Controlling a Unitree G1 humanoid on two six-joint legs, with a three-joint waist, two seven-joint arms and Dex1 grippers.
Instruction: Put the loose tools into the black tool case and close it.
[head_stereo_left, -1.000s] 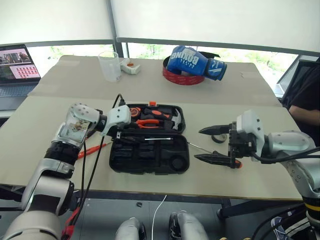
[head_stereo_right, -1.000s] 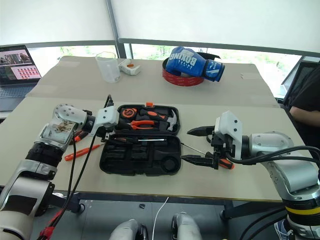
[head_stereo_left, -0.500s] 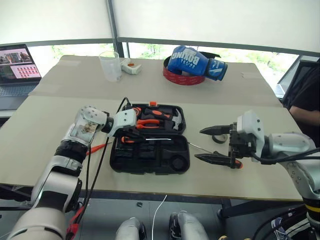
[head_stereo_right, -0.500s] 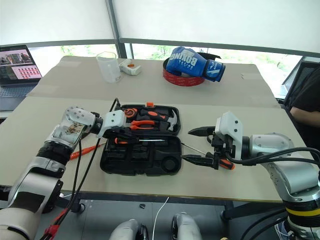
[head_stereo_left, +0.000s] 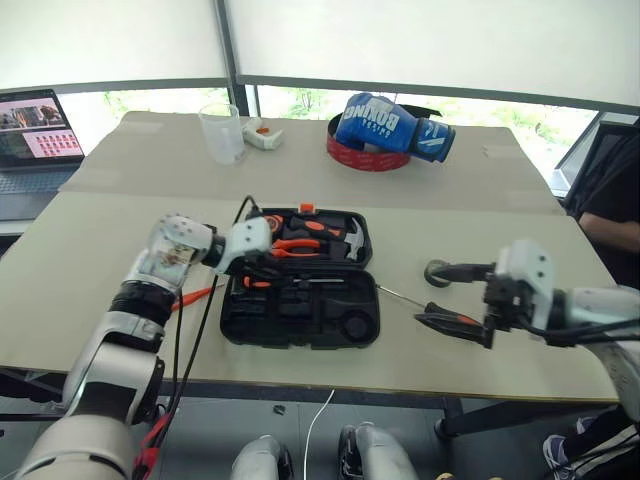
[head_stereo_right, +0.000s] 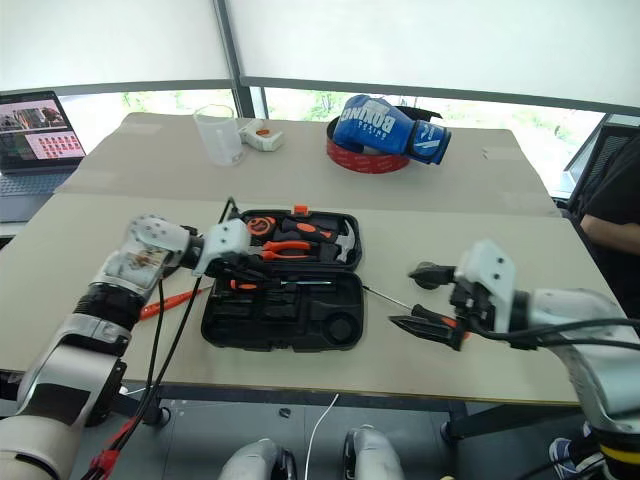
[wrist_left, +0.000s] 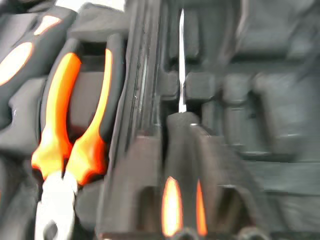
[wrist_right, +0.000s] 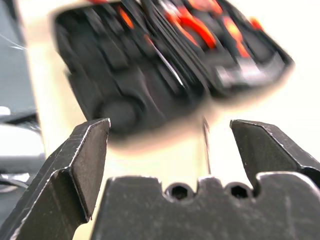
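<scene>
The second screwdriver (head_stereo_left: 420, 303), rigid, light and best gripped at its rubbered handle, lies on the surface (head_stereo_left: 90, 240) right of the black tool case (head_stereo_left: 300, 312), directly beneath the wide-apart right claw (head_stereo_left: 448, 297); the left claw (head_stereo_left: 262, 266), its spread indeterminate, hangs over the case.

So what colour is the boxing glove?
Blue with white lettering; the boxing glove shows best in the left eye view.

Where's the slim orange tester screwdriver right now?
The tester screwdriver lies on the table just left of the open tool case, beneath the left arm.
</scene>
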